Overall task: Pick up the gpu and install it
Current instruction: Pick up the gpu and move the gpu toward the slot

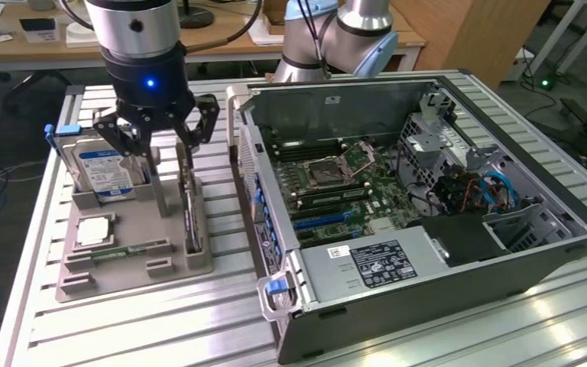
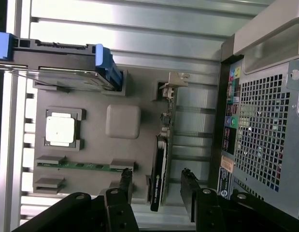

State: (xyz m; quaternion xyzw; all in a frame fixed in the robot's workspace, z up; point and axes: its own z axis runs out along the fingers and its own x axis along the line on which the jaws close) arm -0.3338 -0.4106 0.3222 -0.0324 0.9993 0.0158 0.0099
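The gripper [image 1: 163,139] hangs with fingers spread astride the upright gpu [image 2: 159,183]. An off-centre close could tilt the card in its grey holder [image 1: 141,229] or clip the hard drive [image 1: 105,168].

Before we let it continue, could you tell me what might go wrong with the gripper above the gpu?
The open gripper straddles the upright gpu; closing off-centre could tilt the thin card in its slot. One finger hangs close to the memory stick and might strike it going down. The case stands near, so a lifted card could clip it.
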